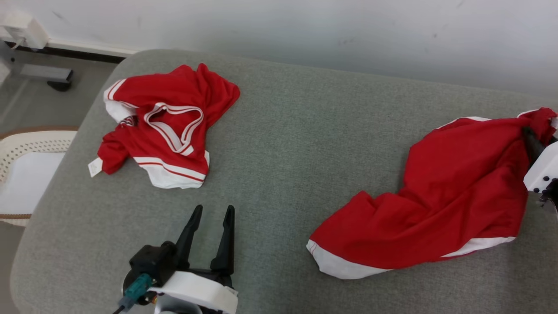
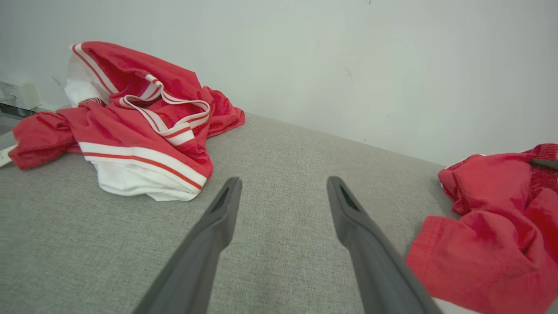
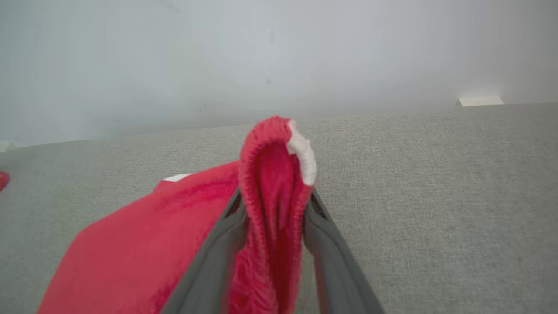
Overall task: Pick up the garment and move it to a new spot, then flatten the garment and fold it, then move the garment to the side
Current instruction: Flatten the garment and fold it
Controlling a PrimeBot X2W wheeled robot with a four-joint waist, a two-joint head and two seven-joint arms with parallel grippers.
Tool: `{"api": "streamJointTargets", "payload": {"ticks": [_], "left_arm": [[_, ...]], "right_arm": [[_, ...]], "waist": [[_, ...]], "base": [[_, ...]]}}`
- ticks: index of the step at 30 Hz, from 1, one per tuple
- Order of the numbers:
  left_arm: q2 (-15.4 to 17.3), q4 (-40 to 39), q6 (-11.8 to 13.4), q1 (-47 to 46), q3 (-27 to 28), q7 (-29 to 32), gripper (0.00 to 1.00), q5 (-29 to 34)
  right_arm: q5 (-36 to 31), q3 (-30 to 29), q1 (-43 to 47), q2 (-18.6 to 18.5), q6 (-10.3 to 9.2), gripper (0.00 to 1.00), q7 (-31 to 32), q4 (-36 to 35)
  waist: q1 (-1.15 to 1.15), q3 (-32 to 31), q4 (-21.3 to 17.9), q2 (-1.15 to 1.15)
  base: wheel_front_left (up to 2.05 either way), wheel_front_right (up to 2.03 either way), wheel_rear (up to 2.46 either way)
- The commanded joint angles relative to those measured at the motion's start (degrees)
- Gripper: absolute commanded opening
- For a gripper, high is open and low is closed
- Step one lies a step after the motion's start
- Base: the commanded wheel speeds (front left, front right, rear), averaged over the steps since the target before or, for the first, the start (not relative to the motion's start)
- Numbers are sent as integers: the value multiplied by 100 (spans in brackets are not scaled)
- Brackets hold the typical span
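Observation:
A red garment [image 1: 436, 196] with white trim lies crumpled on the right side of the grey cushioned surface [image 1: 283, 144]. Its far upper corner is lifted, and my right gripper [image 1: 529, 133] is opening around that corner. In the right wrist view a red fold with a white edge stands up between the two fingers of my right gripper [image 3: 274, 200], and the rest of the garment [image 3: 130, 253] hangs down to the left. My left gripper [image 1: 213, 210] stands open and holds nothing over bare fabric at the front. Its fingers [image 2: 218, 218] are spread wide, with the garment [image 2: 488, 226] to their right.
A second red and white garment [image 1: 161, 122] lies bunched at the far left of the surface, ahead and left of my left gripper [image 2: 283, 183]. A white perforated basket [image 1: 26, 148] sits on the floor beyond the left edge. A pale wall runs behind.

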Motion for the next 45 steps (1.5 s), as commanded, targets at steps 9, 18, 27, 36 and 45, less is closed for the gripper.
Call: {"api": "streamJointTargets", "payload": {"ticks": [9,18,27,36,45], "left_arm": [[22,114,10,107,41,-11,100,46],[24,112,-61,376,464,-11,100,207],[24,-102,-45,580,738,-9,100,153],[24,-201,-45,963,835,-8,100,107],[23,-169,-111,1032,754,-8,100,191]], "right_arm": [[41,334,198,185,-13,100,-694,340],[223,866,1037,306,-13,100,-1718,-776],[291,771,2816,311,-13,100,-2556,-2149],[-693,-105,4429,844,-13,100,-2578,-3659],[-1155,-245,4717,1194,-13,100,-2579,-4233]], "waist": [[-1,-472,-285,0],[-1,-1074,-1033,0],[-1,-1288,-1439,0],[-1,-1383,-1551,0],[-1,-1298,-1429,0]], "base": [[0,0,0],[0,0,0],[0,0,0],[0,0,0],[0,0,0]]}}
